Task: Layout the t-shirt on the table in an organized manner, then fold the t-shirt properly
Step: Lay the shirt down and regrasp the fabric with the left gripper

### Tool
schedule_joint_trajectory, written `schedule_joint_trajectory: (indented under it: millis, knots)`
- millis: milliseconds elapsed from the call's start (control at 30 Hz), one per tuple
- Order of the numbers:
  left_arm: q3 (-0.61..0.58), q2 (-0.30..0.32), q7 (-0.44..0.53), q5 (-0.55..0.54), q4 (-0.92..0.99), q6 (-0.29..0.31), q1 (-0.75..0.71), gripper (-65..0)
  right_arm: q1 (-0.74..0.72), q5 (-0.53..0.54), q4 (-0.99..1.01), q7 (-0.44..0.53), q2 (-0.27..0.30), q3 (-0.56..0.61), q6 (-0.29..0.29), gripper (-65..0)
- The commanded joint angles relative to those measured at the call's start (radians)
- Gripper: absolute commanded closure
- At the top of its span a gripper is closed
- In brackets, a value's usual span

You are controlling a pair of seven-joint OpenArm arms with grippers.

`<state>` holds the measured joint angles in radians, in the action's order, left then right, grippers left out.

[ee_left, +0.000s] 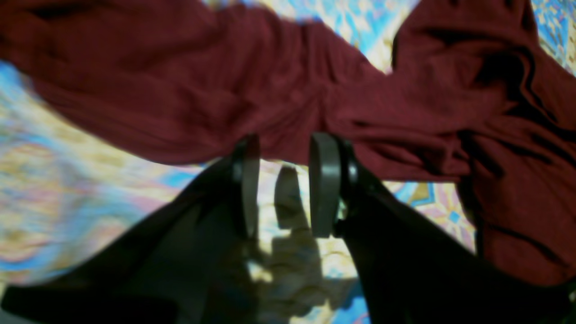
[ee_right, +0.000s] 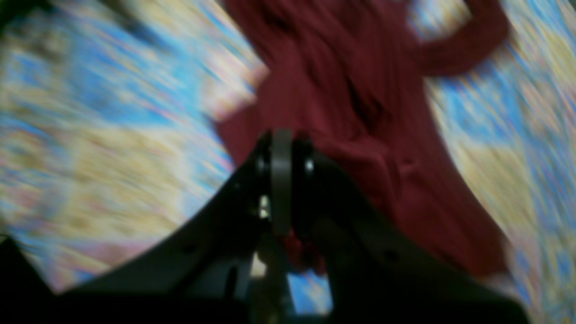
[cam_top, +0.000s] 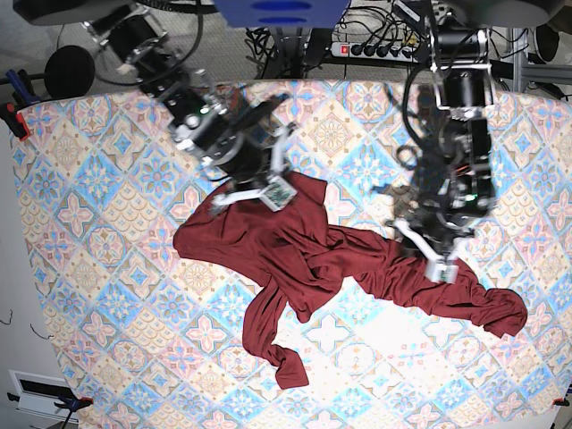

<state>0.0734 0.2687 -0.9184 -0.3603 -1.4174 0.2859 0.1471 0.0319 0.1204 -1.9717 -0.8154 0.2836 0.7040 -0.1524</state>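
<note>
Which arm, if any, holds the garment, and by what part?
The right gripper pinches a bunched fold of the t-shirt; the left gripper stands open, holding nothing.

Both arms reach down, one gripper parted and one clamped.
The left gripper (ee_left: 284, 184) stands with its grey pads (ee_left: 324, 184) apart, nothing between them; the right gripper (ee_right: 282, 180) is closed tight, maroon cloth pinched behind its tips.

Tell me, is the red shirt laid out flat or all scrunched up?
Scrunched up. The t-shirt lies twisted and wrinkled across the table, its sleeves trailing in different directions, with no neat folds.
</note>
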Motion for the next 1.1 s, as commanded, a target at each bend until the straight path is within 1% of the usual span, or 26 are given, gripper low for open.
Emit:
schedule_joint_trajectory:
  millis: [0,100,167,333,500,633,700,767,833,900,967,1000,1067]
  knots:
    - [-0.025,-0.001,0.026,-0.009,0.011,0.003,0.041,-17.2,-0.023,-0.006,-0.019,0.017,-0.01,0.012,0.006,-0.4]
    - [-0.067,-0.026,0.032,-0.01,0.114,0.0,0.073,-17.2,-0.049,-0.006,-0.019,0.017,-0.036,0.07,0.006,-0.4]
    - [-0.086,-0.038,0.08,-0.01,0.181,-0.001,0.107,-17.2,-0.073,-0.006,-0.021,0.017,-0.044,0.121,0.006,-0.4]
    - [-0.136,-0.038,0.198,-0.01,0.442,-0.001,0.2,-17.2,-0.108,-0.008,-0.027,0.008,-0.045,0.247,0.006,-0.4]
    - [-0.134,-0.03,0.336,-0.01,0.649,-0.001,0.303,-16.9,-0.1,-0.008,-0.027,0.006,-0.031,0.309,0.006,-0.4]
    - [-0.134,-0.009,0.433,-0.01,0.768,-0.001,0.391,-11.3,-0.099,-0.008,-0.027,0.006,-0.004,0.368,0.006,-0.4]
    - [-0.136,-0.007,0.486,-0.01,0.827,-0.003,0.455,-8.1,-0.099,-0.008,-0.027,0.006,0.012,0.371,0.006,-0.4]
    - [-0.136,0.011,0.503,-0.012,0.864,-0.003,0.506,-6.8,-0.099,-0.008,-0.027,0.004,0.013,0.371,0.006,-0.4]
    - [-0.136,0.017,0.505,-0.012,0.867,-0.003,0.546,-6.9,-0.103,-0.008,-0.027,-0.003,0.015,0.378,0.006,-0.4]
    - [-0.134,0.019,0.5,-0.012,0.866,-0.003,0.575,-6.8,-0.106,-0.008,-0.027,-0.049,0.012,0.38,0.006,-0.4]
    - [-0.134,0.019,0.499,-0.013,0.864,-0.003,0.586,-7.0,-0.109,-0.008,-0.027,-0.071,0.007,0.38,0.006,-0.4]
    - [-0.134,0.019,0.494,-0.018,0.852,-0.003,0.583,-7.0,-0.119,-0.008,-0.025,-0.071,0.006,0.382,0.006,-0.4]
    - [-0.128,0.019,0.445,-0.019,0.786,-0.003,0.566,-7.1,-0.128,-0.008,-0.025,-0.071,0.006,0.389,0.006,-0.4]
